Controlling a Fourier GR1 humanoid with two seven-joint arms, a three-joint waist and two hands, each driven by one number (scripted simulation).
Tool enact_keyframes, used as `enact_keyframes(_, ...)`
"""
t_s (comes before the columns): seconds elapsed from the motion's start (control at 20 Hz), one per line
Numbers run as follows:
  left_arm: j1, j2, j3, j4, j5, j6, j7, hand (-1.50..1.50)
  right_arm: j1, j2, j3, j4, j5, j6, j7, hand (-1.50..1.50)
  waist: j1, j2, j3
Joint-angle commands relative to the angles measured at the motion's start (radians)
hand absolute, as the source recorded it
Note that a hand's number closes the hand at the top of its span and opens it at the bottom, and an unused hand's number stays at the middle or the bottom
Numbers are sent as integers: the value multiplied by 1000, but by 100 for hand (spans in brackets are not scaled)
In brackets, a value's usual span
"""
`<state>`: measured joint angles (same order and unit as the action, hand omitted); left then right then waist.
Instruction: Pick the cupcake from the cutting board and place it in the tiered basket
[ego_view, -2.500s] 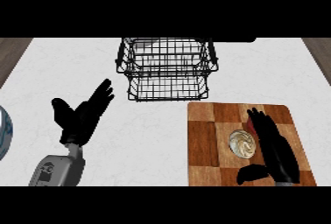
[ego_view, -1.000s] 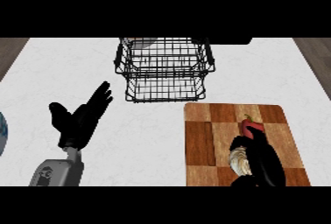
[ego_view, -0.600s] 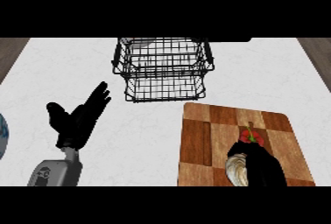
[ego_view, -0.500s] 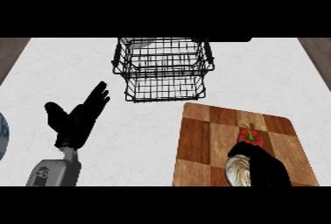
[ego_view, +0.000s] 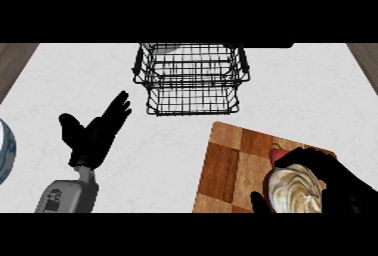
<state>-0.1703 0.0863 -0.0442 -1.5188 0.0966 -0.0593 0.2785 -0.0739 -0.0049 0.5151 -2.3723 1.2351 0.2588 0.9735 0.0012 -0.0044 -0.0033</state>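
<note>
White, faintly marbled counter (ego_view: 317, 90) fills your view, with the black wire tiered basket (ego_view: 192, 75) standing at its far middle and a cutting board (ego_view: 225, 165) of checked light and dark wood near your right. The cupcake (ego_view: 295, 192) is over the board's near right part, a round cake under a glossy swirl of pale frosting with a separate red pepper beyond its far edge. Your right hand (ego_view: 336, 177) is curled round it, fingers arched over the far side and the thumb on the near side. Whether it has left the wood you cannot tell. Your left hand (ego_view: 88, 137) rests open at the left, fingers up. Watch the frosting: it looks soft, and fingers closing over the top could smear it or let the cake slip as you carry it. The basket's openings look tight between thin wires, so a low approach could catch the rim, and a tilted release could tip the cupcake over.
</note>
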Motion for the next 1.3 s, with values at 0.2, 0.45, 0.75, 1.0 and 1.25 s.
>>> enact_keyframes(0.2,24,-20,-21,3,-30,17,-16,0,-506,5,-72,33,-60,246,268,150,14,1,0)
enact_keyframes(0.45,-3,1,4,-7,13,-21,5,0,-717,5,-176,268,-157,221,283,150,23,2,0)
enact_keyframes(0.75,-19,-26,-18,62,-30,-1,-49,0,-949,5,-380,509,-259,174,272,150,21,6,0)
enact_keyframes(1.0,-12,1,9,40,-4,-23,-28,0,-1073,5,-456,798,-242,27,189,150,32,9,2)
enact_keyframes(1.25,-38,-12,1,46,-30,1,-28,0,-1132,5,-519,1045,-228,-166,50,150,30,13,2)
